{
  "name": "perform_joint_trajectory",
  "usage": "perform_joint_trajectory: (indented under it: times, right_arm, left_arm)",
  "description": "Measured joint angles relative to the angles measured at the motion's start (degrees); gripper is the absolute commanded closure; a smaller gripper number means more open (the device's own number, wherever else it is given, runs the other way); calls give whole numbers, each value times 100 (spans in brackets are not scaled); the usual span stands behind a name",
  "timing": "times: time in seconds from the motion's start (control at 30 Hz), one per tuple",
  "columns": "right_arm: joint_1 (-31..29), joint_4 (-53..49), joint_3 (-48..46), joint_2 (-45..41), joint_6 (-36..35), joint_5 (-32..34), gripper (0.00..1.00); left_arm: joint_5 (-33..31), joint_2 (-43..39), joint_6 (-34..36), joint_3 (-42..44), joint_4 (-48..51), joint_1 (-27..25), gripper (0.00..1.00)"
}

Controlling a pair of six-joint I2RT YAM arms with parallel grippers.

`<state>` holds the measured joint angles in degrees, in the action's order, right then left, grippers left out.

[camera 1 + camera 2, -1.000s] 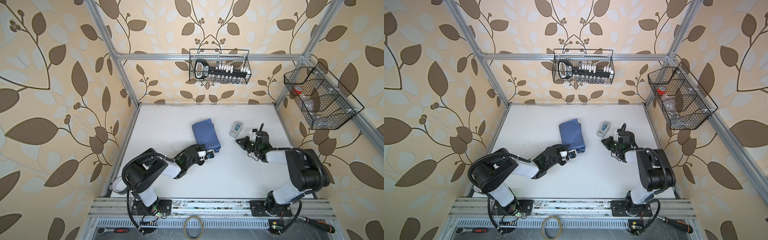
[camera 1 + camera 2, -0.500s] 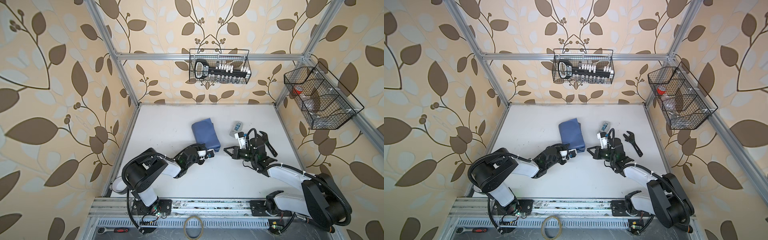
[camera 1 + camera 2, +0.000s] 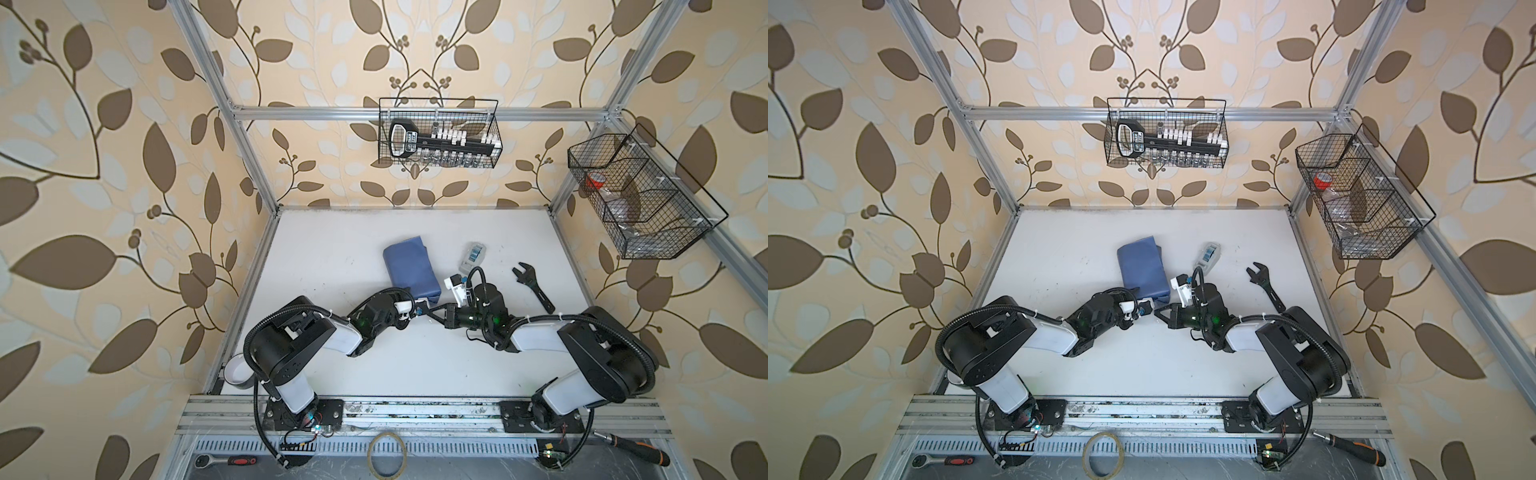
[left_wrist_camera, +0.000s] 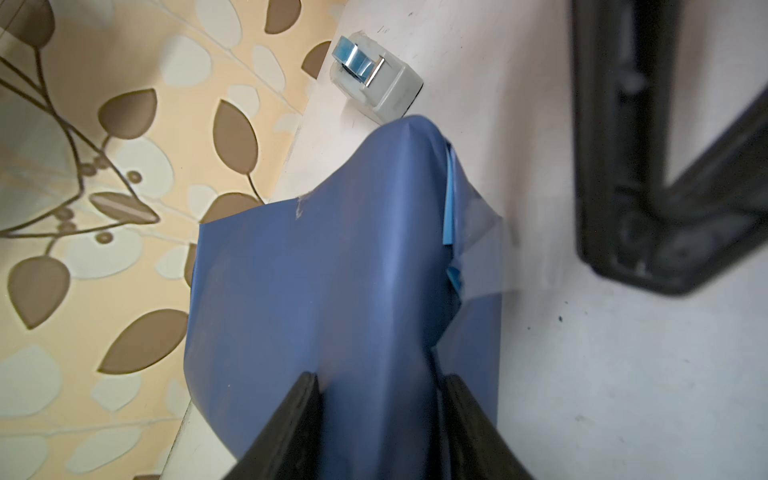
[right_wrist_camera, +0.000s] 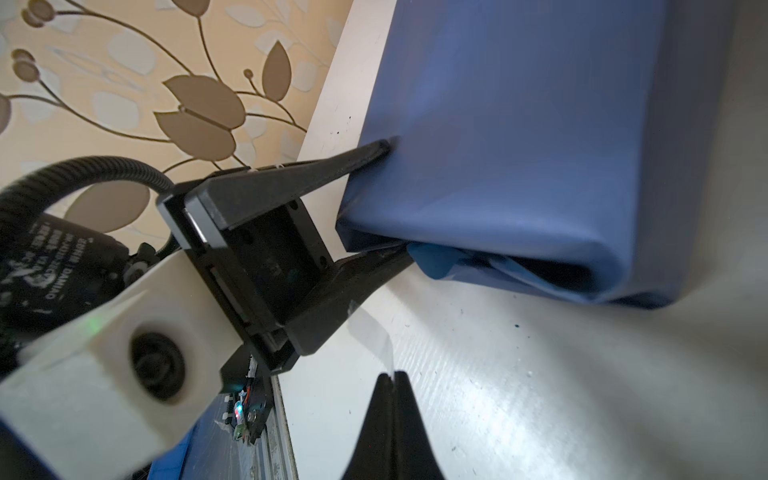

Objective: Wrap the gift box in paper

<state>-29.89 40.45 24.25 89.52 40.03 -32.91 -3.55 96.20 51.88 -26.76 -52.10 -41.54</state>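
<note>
White table (image 3: 332,257), leafy walls. Blue paper (image 3: 409,266) lying just beside tape dispenser (image 3: 473,254), box hidden inside; left gripper (image 4: 380,378) part open around paper's end, right gripper (image 5: 392,376) pinching tape strip (image 5: 374,332). Probably risking tape grabbing left finger, flap popping.

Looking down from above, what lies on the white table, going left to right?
White round object → blue paper bundle → tape dispenser → black wrench.

the paper (image 5: 519,124) is hiding the gift box entirely and running past the edge in both wrist views.
</note>
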Motion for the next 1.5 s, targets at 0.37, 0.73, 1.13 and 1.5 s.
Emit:
perform_joint_trajectory:
  times: [0.37, 0.73, 1.13, 1.5]
  right_arm:
    - [-46, 702, 341, 702, 275, 31, 100]
    - [-76, 833, 391, 837, 306, 55, 100]
    - [-98, 863, 396, 920, 321, 101, 100]
    - [-98, 857, 455, 1054, 319, 144, 100]
  left_arm:
    - [0, 0, -2, 0, 0, 0, 52]
    - [0, 0, -2, 0, 0, 0, 53]
    - [0, 0, -4, 0, 0, 0, 53]
    - [0, 0, -7, 0, 0, 0, 53]
